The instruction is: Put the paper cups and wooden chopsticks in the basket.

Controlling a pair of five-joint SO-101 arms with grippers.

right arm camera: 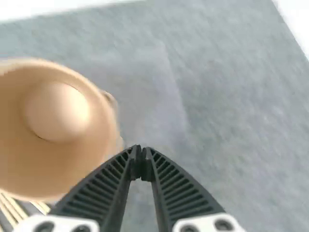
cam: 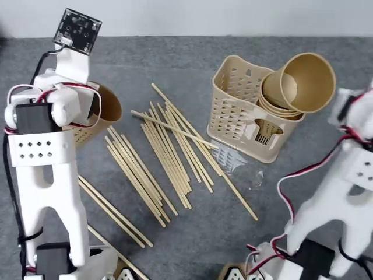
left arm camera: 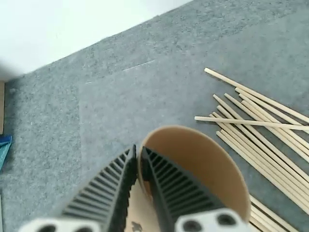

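Our left gripper [left arm camera: 137,151], clamped on a paper cup [cam: 109,108] at upper left, has the basket [cam: 233,111] rightward past the chopsticks [cam: 166,157]; our right gripper [right arm camera: 140,152] is closed on nothing.

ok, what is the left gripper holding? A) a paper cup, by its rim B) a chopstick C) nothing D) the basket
A: the left gripper has its jaws shut on the rim of the paper cup, as its wrist view shows.
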